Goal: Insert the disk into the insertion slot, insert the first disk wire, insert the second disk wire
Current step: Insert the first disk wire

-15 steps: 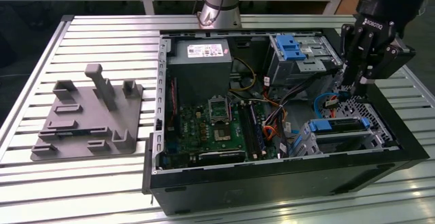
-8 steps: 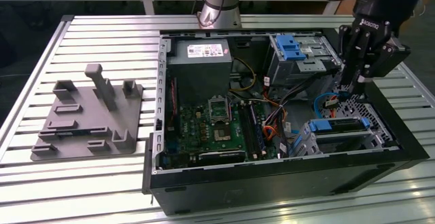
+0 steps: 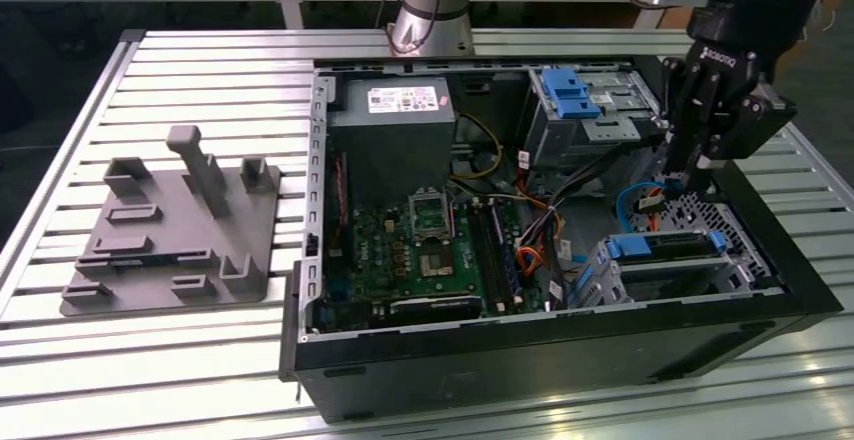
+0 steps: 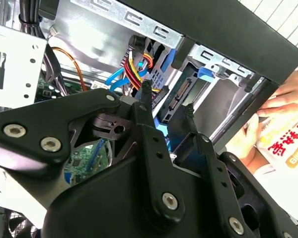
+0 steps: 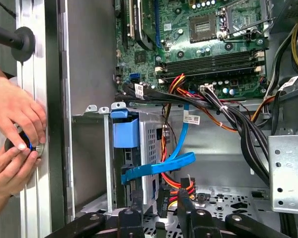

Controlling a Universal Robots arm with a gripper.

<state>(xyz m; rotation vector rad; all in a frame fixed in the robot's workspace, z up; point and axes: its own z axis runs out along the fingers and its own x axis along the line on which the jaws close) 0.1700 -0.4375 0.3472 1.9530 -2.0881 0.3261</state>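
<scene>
Step in hand: by my reading the disk wires, since the disk [image 3: 663, 244] already sits inside the insertion slot [image 3: 674, 282]
Hand: the hand [image 4: 167, 97] hangs inside the case [image 3: 534, 360], over the gap between the slot and the taller cage [image 3: 587, 110]; its fingers are a little apart with nothing between them, and one tip is near the red-yellow-black wire bundle [image 4: 137, 67]
Wires: a flat blue wire [image 5: 159, 166] runs toward the disk's rear edge; I cannot tell whether it or the bundle is plugged in
What the move calls for: probably a firm pinch on a plug, held square to the disk's rear socket, in a tight space crowded with cables
Disk's look: flat silver body in a bright blue carrier, standing on edge in the low perforated cage at the exterior view's right
Setting: the case rests open on a slatted table [image 3: 200, 60]
</scene>
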